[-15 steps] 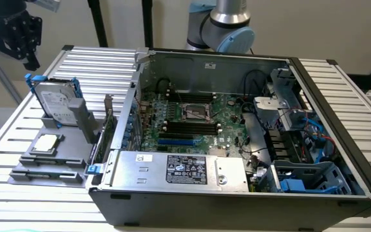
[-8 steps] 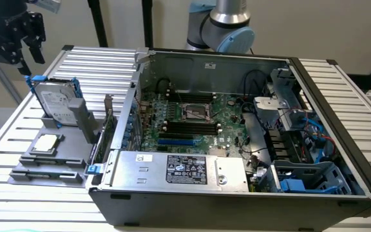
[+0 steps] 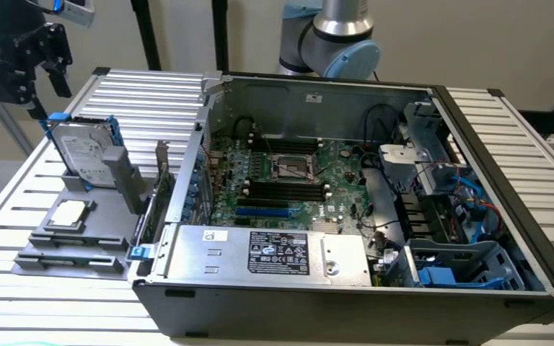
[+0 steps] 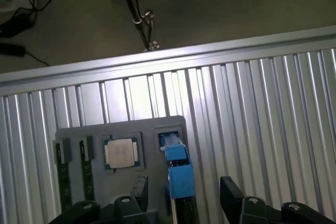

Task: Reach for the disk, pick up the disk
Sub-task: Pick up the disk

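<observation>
Black gripper (image 4: pixel 184 192) hangs wide open, empty; blue-bracketed silver-grey rectangular metal disk (image 3: pixel 84 153) stands on edge directly below, its thin edge between the jaws.

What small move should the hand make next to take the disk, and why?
Probably lower the hand straight down. In the wrist view its fingers stand apart, with the blue bracket of the disk between them. In the exterior view, though, the hand hangs above the upright disk and does not touch it.

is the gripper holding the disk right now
No, the gripper hangs open above the disk, which stands on edge in the grey holder.
</observation>
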### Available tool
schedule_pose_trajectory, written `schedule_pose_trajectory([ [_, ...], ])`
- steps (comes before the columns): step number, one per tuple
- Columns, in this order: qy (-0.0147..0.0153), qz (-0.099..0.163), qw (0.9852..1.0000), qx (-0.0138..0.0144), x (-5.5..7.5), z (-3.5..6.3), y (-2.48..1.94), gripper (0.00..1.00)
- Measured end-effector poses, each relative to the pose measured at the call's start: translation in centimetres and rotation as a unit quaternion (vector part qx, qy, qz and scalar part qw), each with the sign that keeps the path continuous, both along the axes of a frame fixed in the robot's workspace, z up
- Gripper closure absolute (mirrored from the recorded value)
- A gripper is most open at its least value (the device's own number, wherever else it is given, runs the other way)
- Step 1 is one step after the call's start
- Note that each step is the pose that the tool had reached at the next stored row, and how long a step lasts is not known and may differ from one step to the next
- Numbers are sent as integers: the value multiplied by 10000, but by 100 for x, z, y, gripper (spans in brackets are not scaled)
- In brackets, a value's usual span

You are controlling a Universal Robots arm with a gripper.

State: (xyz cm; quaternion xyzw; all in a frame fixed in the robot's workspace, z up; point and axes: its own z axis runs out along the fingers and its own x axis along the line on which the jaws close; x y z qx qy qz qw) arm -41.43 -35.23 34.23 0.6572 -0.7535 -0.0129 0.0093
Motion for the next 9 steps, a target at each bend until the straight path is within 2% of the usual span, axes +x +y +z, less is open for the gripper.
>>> schedule_pose_trajectory([
  [9,0,298,9996,0,0,-164,0,35],
])
